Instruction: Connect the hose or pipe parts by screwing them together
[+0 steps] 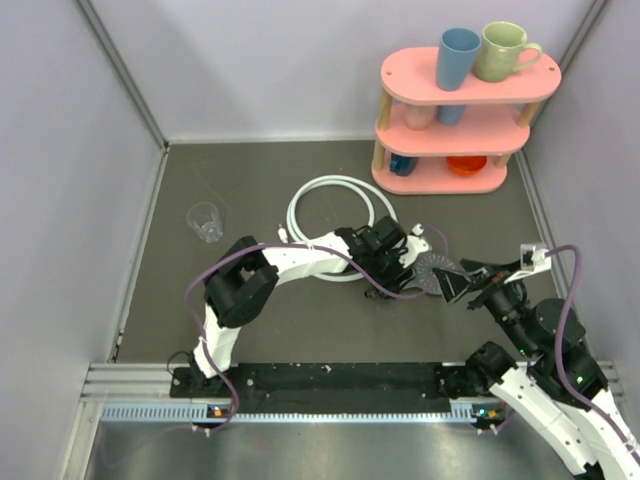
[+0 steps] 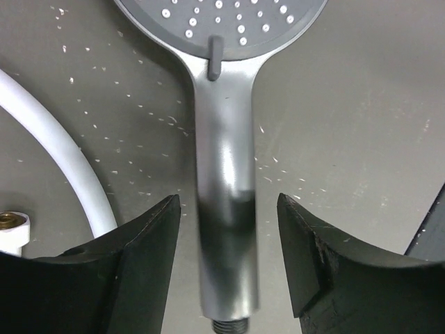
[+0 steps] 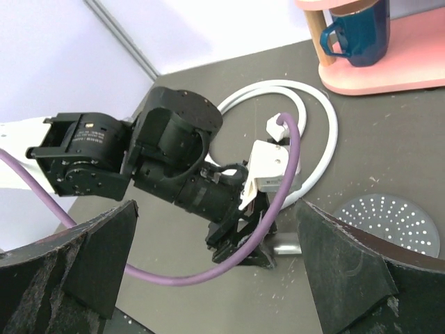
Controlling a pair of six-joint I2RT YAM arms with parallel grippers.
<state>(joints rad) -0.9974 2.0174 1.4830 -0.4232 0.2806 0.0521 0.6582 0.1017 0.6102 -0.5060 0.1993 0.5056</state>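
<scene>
The dark grey shower head lies on the table with its perforated face [image 2: 222, 21] away from my left wrist and its straight handle [image 2: 226, 209] pointing back between the jaws. My left gripper [image 2: 228, 203] straddles that handle, open, with a narrow gap on each side. The threaded end [image 2: 229, 325] of the handle sticks out bare. The white hose [image 1: 335, 205] lies looped behind, and one end fitting [image 2: 10, 221] rests left of the left finger. My right gripper [image 3: 215, 205] hovers wide open, holding nothing, just right of the shower face [image 1: 438, 272] and facing the left gripper [image 1: 395, 268].
A small clear cup [image 1: 206, 221] stands at the left of the table. A pink three-tier shelf [image 1: 460, 110] with mugs stands at the back right. A purple cable [image 3: 278, 202] arcs over the left wrist. Grey walls enclose the table.
</scene>
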